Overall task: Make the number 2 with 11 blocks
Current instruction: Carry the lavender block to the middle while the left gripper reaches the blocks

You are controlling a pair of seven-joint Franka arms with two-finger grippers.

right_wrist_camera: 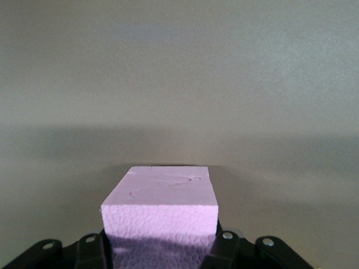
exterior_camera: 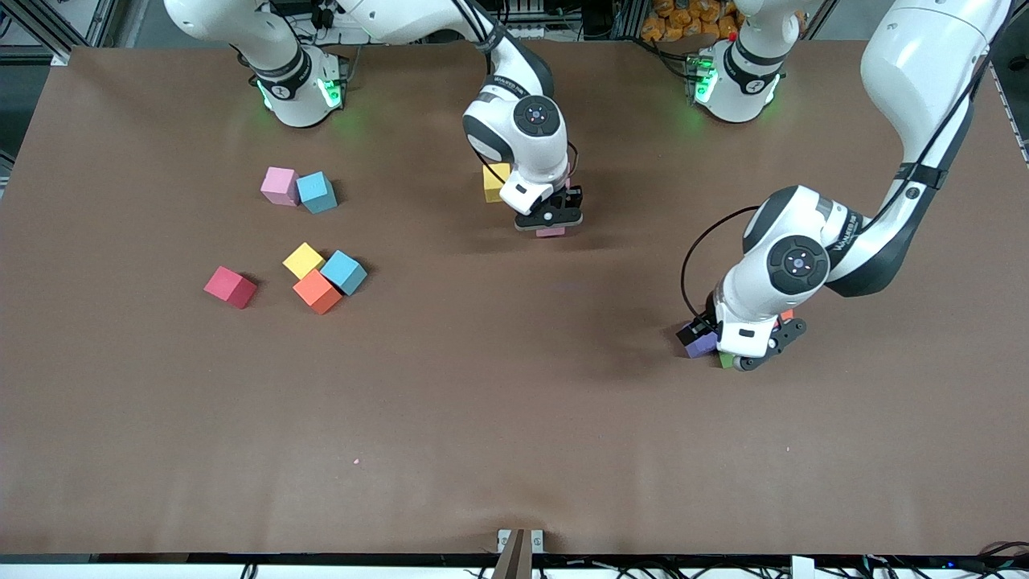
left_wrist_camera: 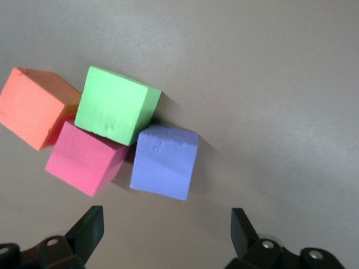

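Note:
My right gripper (exterior_camera: 551,222) is shut on a pale pink block (right_wrist_camera: 161,208), held low at the table's middle beside a yellow block (exterior_camera: 494,182). Only the pink block's edge (exterior_camera: 551,232) shows under the hand in the front view. My left gripper (left_wrist_camera: 165,230) hangs open over a tight cluster toward the left arm's end: a purple block (left_wrist_camera: 165,162), a green block (left_wrist_camera: 118,104), a hot-pink block (left_wrist_camera: 84,158) and an orange block (left_wrist_camera: 35,107). Its fingers (left_wrist_camera: 87,227) stand wide apart with nothing between them. In the front view the left hand (exterior_camera: 752,338) hides most of that cluster.
Toward the right arm's end lie loose cubes: a pink one (exterior_camera: 279,185) touching a light-blue one (exterior_camera: 317,192), then a yellow (exterior_camera: 303,260), a light-blue (exterior_camera: 344,272) and an orange (exterior_camera: 317,291) bunched together, with a red one (exterior_camera: 230,287) apart. The brown table (exterior_camera: 514,418) is bare nearer the camera.

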